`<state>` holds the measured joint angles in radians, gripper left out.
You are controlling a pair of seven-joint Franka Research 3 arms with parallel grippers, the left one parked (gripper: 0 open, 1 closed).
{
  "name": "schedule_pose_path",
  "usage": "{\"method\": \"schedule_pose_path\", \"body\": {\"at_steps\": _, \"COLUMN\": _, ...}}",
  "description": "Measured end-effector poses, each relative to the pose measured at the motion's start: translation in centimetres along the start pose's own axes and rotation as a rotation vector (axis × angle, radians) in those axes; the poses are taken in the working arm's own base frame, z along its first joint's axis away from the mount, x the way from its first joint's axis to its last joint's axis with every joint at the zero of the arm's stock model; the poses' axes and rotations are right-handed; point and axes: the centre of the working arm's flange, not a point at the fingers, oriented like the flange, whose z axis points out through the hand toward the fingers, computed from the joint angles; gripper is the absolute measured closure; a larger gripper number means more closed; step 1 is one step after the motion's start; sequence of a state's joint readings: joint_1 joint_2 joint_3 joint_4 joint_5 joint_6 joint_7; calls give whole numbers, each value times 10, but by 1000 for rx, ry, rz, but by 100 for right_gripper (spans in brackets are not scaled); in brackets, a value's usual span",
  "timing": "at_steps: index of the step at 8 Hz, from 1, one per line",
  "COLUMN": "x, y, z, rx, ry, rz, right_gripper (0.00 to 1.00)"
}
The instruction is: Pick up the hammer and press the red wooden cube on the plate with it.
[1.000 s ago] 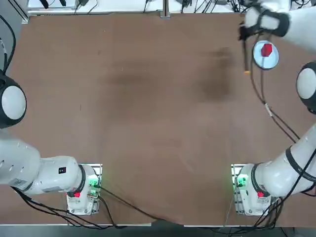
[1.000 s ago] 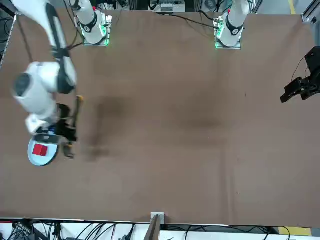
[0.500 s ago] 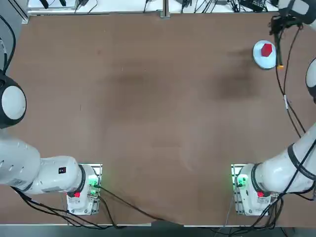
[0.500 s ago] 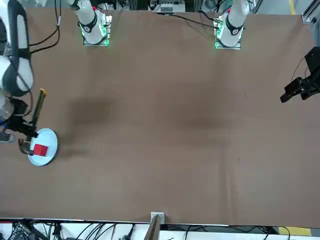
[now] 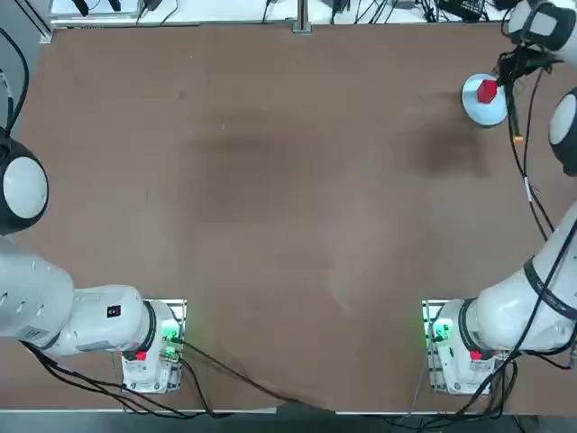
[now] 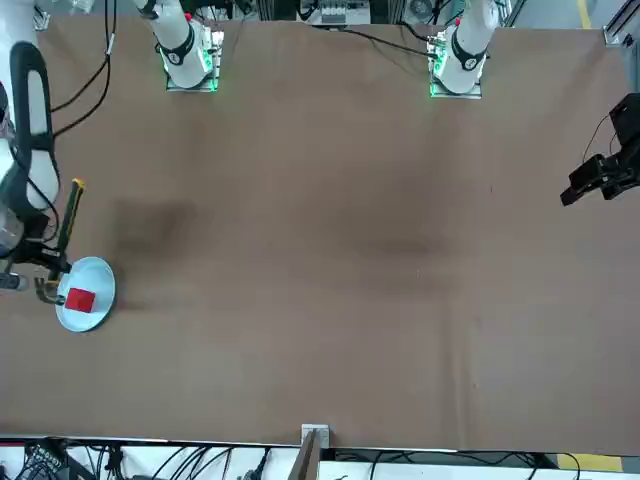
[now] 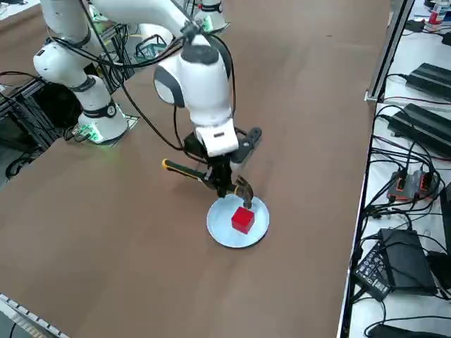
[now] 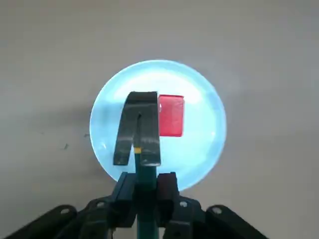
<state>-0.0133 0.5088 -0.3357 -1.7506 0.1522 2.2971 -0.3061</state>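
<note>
The small white plate (image 5: 481, 110) (image 6: 96, 276) (image 7: 224, 229) (image 8: 199, 144) lies at the table's far right corner area, with the red wooden cube (image 5: 488, 90) (image 6: 80, 299) (image 7: 243, 219) (image 8: 171, 115) on it. My right gripper (image 5: 508, 65) (image 6: 50, 268) (image 7: 224, 183) (image 8: 147, 181) hangs over the plate's edge, shut on the hammer (image 5: 514, 108) (image 6: 66, 225) (image 7: 187, 171) just behind its head. The dark head (image 8: 138, 128) hovers over the plate right beside the cube, and I cannot tell whether they touch. The orange handle end points back toward the robot.
The plate sits close to the table's right edge, beyond which lie cables and power supplies (image 7: 416, 77). The right arm's cable (image 5: 527, 189) hangs down toward its base. A black device (image 6: 605, 170) stands at the opposite side of the table.
The right gripper carried the hammer from the plate's inner side across to its outer side. The hammer head now sits over the plate beside the cube.
</note>
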Motion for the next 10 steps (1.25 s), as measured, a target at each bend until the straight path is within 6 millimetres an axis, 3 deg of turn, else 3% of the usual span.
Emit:
{"method": "schedule_pose_path", "body": {"at_steps": 2, "x": 0, "y": -4, "z": 28, "rx": 4, "ry": -25, "rz": -3, "right_gripper": 79}}
{"method": "schedule_pose_path", "body": {"at_steps": 3, "x": 2, "y": -4, "z": 28, "rx": 2, "ry": -20, "rz": -5, "right_gripper": 79}}
{"method": "schedule_pose_path", "body": {"at_steps": 7, "x": 17, "y": 5, "z": -24, "rx": 14, "ry": 0, "rz": -39, "right_gripper": 79}}
{"method": "schedule_pose_path", "body": {"at_steps": 8, "x": 14, "y": 15, "z": -21, "rx": 17, "ry": -15, "rz": -42, "right_gripper": 79}}
{"method": "schedule_pose_path", "body": {"at_steps": 10, "x": 5, "y": 28, "z": 14, "rx": 34, "ry": -59, "rz": -21, "right_gripper": 79}}
